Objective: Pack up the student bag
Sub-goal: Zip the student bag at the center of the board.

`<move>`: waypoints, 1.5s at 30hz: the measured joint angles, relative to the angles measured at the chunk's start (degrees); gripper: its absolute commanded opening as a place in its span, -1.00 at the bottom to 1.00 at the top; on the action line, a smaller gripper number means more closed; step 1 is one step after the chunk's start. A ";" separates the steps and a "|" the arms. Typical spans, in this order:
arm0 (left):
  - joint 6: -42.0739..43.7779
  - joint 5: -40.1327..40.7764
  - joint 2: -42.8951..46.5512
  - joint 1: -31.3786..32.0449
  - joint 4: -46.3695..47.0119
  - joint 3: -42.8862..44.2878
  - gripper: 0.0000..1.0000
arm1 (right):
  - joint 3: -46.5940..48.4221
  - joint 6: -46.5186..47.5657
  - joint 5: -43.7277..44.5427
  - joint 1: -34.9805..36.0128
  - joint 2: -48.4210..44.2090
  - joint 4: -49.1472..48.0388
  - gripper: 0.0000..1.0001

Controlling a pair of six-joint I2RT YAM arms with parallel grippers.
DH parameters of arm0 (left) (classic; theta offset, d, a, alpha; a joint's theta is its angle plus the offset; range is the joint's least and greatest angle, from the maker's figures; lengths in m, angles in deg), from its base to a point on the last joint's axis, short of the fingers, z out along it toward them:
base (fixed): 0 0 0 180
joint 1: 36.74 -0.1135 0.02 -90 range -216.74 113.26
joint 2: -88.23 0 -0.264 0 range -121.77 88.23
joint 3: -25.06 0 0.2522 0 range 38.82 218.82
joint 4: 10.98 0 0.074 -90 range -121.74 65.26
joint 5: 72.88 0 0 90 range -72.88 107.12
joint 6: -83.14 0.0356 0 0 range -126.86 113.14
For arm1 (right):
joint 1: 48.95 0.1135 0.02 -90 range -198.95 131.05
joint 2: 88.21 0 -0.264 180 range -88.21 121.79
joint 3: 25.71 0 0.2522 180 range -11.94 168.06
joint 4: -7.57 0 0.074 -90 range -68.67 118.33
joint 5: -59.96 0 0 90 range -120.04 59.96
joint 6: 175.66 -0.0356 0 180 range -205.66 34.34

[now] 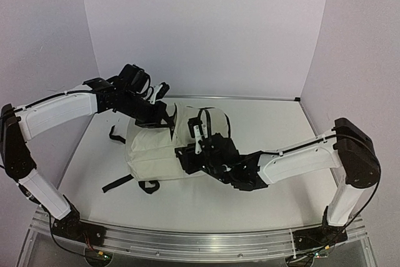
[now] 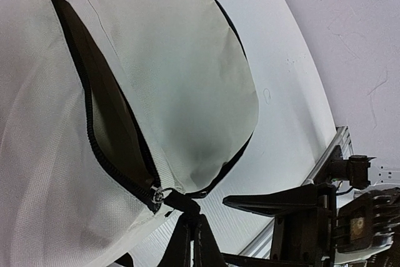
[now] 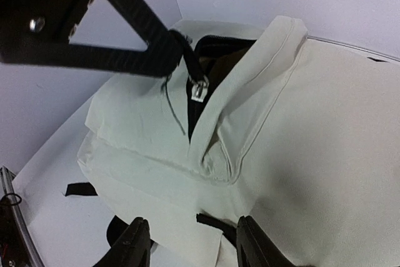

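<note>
top external: one student bag [image 1: 156, 151] lies on the white table [image 1: 262, 123] between the two arms, cream, with black straps [image 1: 117, 183] trailing off its left side. the left gripper [image 1: 161, 119] is down at the zipper opening near the middle of the bag's top and the right gripper [image 1: 184, 154] is over its near right part. from here i cannot tell how either pair of fingers stands

left wrist: the left gripper's two fingers [image 2: 181, 242] are pressed together, pinching the black zipper pull [image 2: 178, 201] just beside the metal slider [image 2: 156, 196]. one zipper runs open along the bag's top, and through the gap only dark lining [image 2: 119, 123] shows

right wrist: the right gripper's two fingers [image 3: 134, 242] are spread wide over cream fabric, with a short strap end [image 3: 209, 220] lying between them. whether they touch the bag i cannot tell. further off, the left gripper grips the zipper pull at the mouth of the open zipper
</note>
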 measured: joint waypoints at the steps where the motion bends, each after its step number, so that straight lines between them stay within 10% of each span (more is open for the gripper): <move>1: -0.11 -0.19 0.00 -0.01 0.00 -0.03 -1.00 | 0.60 0.52 -0.31 -0.43 0.02 -0.23 -0.02; 16: -1.48 -1.04 0.74 -0.22 -0.15 -0.72 -1.00 | 9.50 7.93 -2.98 -3.56 10.69 -4.13 0.05; 21: -1.50 -1.06 0.74 -0.22 -0.42 -0.72 -1.00 | 11.56 9.00 -0.88 -3.56 12.58 -4.26 -0.14; 29: -1.99 -0.95 0.74 -0.44 -0.48 -0.72 -1.00 | 13.61 10.60 1.64 -3.90 14.71 -4.75 -1.00; 45: -2.91 -1.02 0.27 -3.43 0.98 -0.70 -1.00 | 8.24 11.47 -2.52 -3.98 11.72 -8.69 -1.00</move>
